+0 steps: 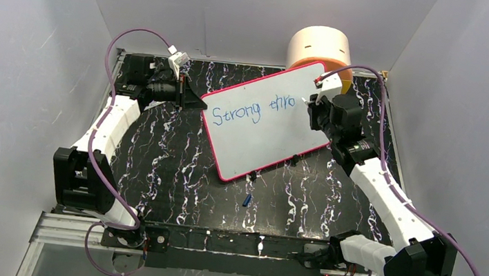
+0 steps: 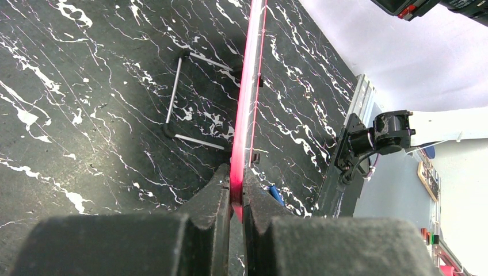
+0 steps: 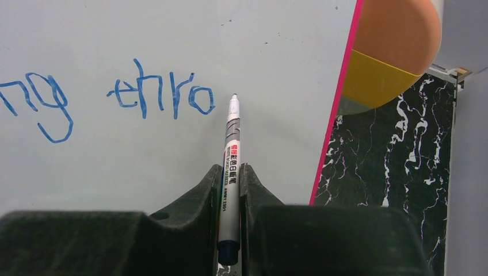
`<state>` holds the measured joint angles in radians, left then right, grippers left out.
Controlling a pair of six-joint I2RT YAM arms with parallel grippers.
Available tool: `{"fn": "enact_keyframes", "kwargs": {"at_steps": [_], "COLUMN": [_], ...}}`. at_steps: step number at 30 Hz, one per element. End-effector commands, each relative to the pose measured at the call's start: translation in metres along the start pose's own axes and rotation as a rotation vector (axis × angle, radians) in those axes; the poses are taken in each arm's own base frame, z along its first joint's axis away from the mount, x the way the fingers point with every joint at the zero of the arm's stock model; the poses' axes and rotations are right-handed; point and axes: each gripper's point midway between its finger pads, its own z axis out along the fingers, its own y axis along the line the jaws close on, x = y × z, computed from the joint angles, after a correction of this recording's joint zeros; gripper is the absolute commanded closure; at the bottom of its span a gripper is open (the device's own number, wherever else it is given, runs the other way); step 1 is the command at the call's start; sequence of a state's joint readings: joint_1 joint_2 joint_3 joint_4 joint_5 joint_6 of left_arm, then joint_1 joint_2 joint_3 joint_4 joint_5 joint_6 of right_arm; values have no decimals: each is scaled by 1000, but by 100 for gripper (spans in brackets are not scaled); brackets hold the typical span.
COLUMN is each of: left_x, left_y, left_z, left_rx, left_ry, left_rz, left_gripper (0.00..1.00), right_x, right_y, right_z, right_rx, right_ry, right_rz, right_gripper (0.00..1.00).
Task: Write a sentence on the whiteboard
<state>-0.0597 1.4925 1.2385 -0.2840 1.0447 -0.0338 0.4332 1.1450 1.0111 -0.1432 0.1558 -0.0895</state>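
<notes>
The whiteboard (image 1: 268, 121), white with a pink-red frame, lies tilted across the black marbled table. Blue lettering of the sentence (image 1: 251, 107) reads "Strong thro". In the right wrist view the letters "ng thro" (image 3: 161, 95) show on the board (image 3: 172, 34). My left gripper (image 1: 194, 101) is shut on the board's left edge; the left wrist view shows the pink frame (image 2: 248, 103) pinched edge-on between the fingers of this gripper (image 2: 237, 192). My right gripper (image 3: 231, 178) is shut on a white marker (image 3: 230, 172). The marker's tip (image 3: 233, 99) sits just right of the last "o".
An orange and cream cylinder (image 1: 320, 49) stands behind the board's far corner, also showing as the cylinder (image 3: 391, 46) in the right wrist view. A small blue cap (image 1: 247, 199) lies on the table in front of the board. A wire stand (image 2: 178, 98) props the board from behind.
</notes>
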Motion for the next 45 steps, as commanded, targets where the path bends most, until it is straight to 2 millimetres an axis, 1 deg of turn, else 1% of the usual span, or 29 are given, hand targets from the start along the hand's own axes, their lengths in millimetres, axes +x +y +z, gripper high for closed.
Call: {"fn": "enact_keyframes", "kwargs": {"at_steps": [1,8,13,19,30,45], "left_x": [-3,-2,-2,-1,-2,-1], "left_y": [-8,-10,-9,-8,-10,-10], "left_z": [-10,-10,-10,-10,-10,-10], "left_rx": [-5,2,3,7,17,26], "left_ry": [-18,-22,-23,-24,-27,-28], "left_rz": [31,33,30,27,29,26], "left_gripper": [100,100,100,100,100,100], "right_x": [-22,-20,-23,-18,-16,-5], "right_y": [-6,-5,1,4,6,6], "right_z": [-3,2,5,11,15,21], "right_rx": [27,19,-14,-29,-37,-32], "right_ry": [-94,-93,-109,-90,-85,-56], "right_rz": [14,12,15,7,-1,-5], "right_gripper": [100,100,100,100,100,100]}}
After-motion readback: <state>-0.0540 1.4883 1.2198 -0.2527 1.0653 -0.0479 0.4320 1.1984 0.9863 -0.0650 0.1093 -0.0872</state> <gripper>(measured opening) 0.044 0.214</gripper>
